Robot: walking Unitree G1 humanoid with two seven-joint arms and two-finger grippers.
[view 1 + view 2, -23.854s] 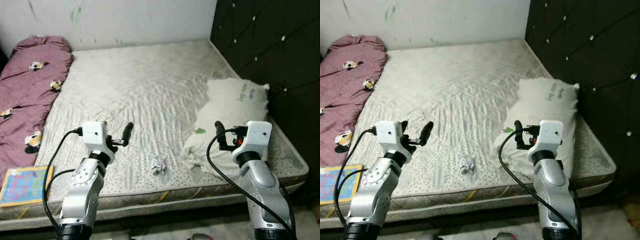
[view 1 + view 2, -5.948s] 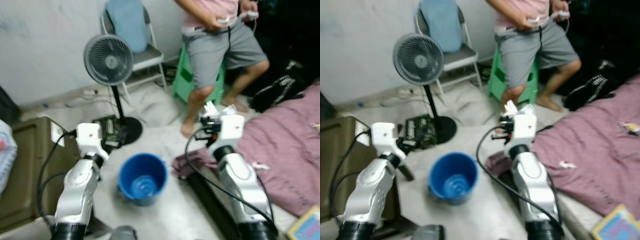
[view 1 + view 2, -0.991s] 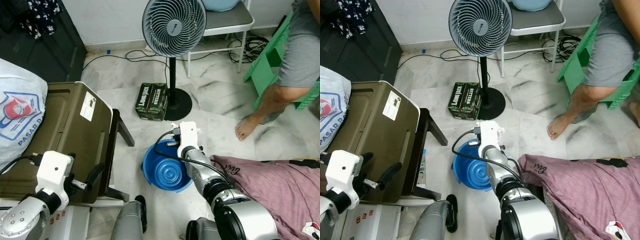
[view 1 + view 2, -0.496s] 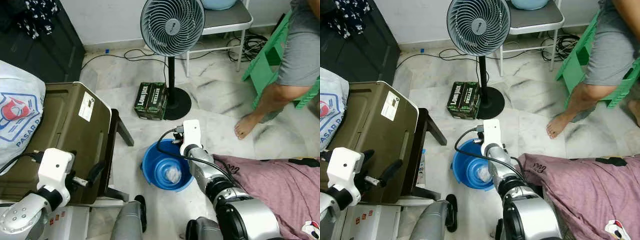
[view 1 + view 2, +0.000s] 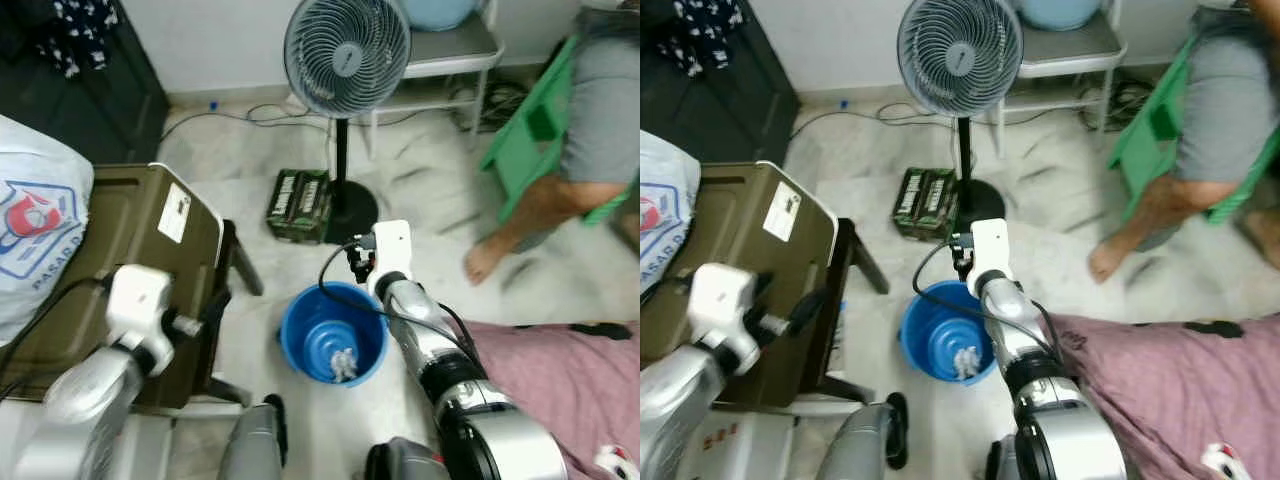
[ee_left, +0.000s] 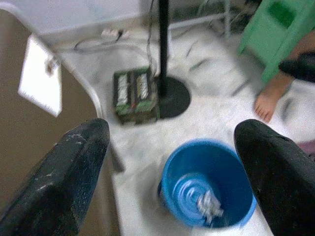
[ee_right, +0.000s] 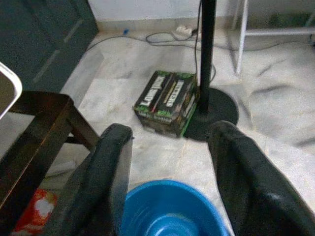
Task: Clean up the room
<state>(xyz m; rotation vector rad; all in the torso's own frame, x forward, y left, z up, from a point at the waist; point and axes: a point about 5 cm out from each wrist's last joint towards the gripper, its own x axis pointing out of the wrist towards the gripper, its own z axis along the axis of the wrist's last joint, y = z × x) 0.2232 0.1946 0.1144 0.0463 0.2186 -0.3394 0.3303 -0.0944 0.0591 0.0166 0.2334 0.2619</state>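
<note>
Right wrist view showed the right hand (image 5: 358, 262) spread wide and empty just above the blue bucket (image 5: 300, 330), crumpled paper (image 5: 343, 364) lying inside but out of that view; a straight upward withdrawal, clear of the rim, seemed advisable.

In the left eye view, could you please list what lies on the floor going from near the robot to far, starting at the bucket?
Blue bucket with crumpled paper inside → green-and-black box → fan's round base → black cable along the wall.
</note>
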